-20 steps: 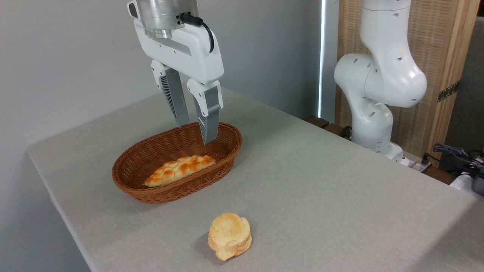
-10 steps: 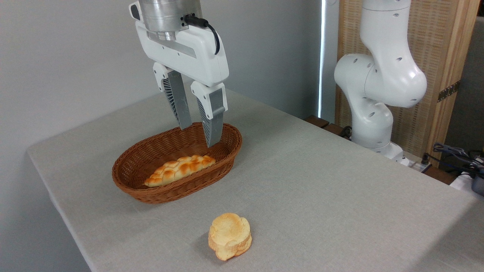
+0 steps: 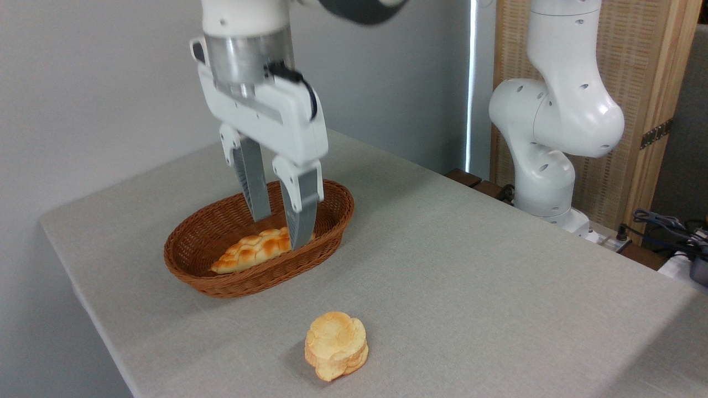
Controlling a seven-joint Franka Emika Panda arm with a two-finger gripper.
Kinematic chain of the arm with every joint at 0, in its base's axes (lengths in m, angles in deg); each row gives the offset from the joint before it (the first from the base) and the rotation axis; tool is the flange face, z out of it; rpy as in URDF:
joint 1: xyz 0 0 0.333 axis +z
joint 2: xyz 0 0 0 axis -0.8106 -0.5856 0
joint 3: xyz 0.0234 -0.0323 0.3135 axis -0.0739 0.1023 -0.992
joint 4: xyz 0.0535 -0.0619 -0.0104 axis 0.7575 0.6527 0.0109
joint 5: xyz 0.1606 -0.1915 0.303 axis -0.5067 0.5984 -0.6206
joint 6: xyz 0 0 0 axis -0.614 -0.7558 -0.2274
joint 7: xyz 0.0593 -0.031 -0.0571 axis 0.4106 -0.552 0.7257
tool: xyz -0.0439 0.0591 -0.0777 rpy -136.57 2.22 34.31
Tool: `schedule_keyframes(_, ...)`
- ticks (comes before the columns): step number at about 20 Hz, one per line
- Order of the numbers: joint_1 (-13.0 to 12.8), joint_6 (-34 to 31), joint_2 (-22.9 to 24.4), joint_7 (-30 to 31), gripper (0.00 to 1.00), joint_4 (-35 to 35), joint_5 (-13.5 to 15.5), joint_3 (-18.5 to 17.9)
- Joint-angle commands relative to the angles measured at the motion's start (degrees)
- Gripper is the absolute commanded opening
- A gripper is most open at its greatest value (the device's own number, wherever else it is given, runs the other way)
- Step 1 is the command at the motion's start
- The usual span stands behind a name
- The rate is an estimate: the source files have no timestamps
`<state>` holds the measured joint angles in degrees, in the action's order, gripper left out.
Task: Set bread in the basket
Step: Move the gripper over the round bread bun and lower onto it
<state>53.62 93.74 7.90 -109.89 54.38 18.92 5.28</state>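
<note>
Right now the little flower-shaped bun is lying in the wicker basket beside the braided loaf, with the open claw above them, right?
Not quite: the camera view shows the flower-shaped bun on the table, outside the wicker basket. Only the braided loaf lies inside, and the open gripper is above it.

a robotics lab: robot arm (image 3: pixel 553 110) bolted beside a cloth-covered table (image 3: pixel 470 276), loose cables (image 3: pixel 664 226) nearby.
</note>
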Motion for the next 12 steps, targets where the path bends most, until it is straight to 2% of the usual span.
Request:
schedule_keyframes(1,-0.3,9.4,4.3,-2.3,1.0,11.1,-0.1,-0.9)
schedule_keyframes(4,0.2,16.0,5.1,-5.2,1.0,16.6,-0.1,-3.8)
schedule_keyframes(8,0.8,17.0,4.6,-8.1,1.0,18.5,-0.2,-5.4)
schedule_keyframes(10,0.8,17.1,4.3,-7.9,1.0,19.2,-3.0,-6.4)
schedule_keyframes(12,0.8,17.7,3.8,-7.8,1.0,20.1,-3.9,-6.4)
